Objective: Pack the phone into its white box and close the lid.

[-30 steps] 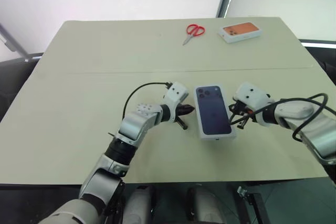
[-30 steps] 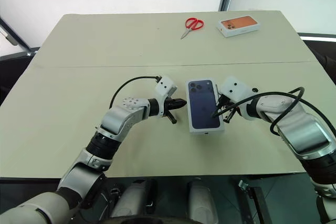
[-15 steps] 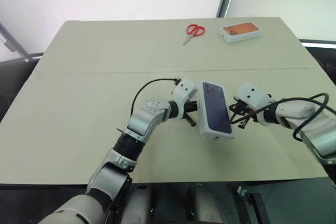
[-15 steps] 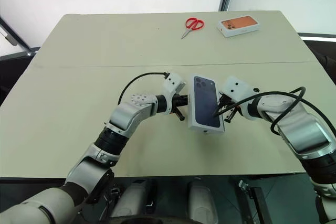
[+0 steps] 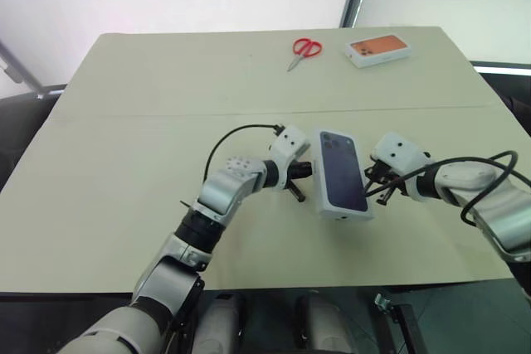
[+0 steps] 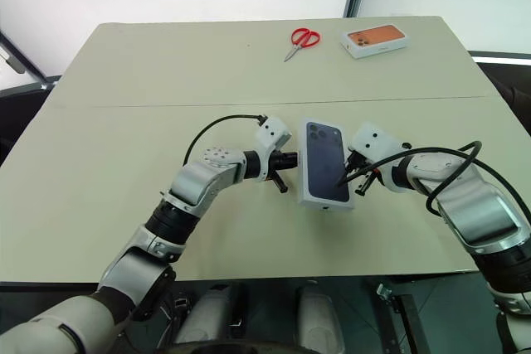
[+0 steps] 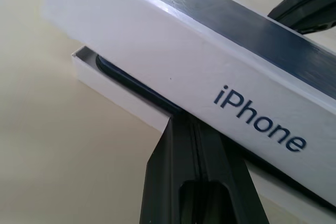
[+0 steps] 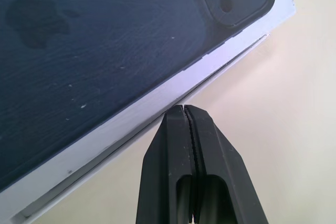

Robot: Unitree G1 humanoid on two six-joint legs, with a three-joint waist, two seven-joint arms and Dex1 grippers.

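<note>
The lid (image 5: 342, 173), white with a dark blue phone picture on top, rests tilted over the white box (image 7: 116, 96), its left side raised off the tray. A dark sliver of the phone (image 7: 127, 80) shows in the tray under that raised edge. My left gripper (image 5: 308, 169) is shut, with its tip at the gap under the lid's left side. At the lid's right edge, my right gripper (image 5: 371, 191) is also shut, its tip at the seam between lid (image 8: 105, 51) and tray.
Red scissors (image 5: 306, 49) and a white box with an orange top (image 5: 379, 50) lie at the far edge of the beige table (image 5: 124, 163). The front edge of the table runs beneath my left arm.
A second ago the lid lay flat over the box; its left side now stands raised and tilted, with my left gripper pressed closer to it. My right gripper has stayed put.
</note>
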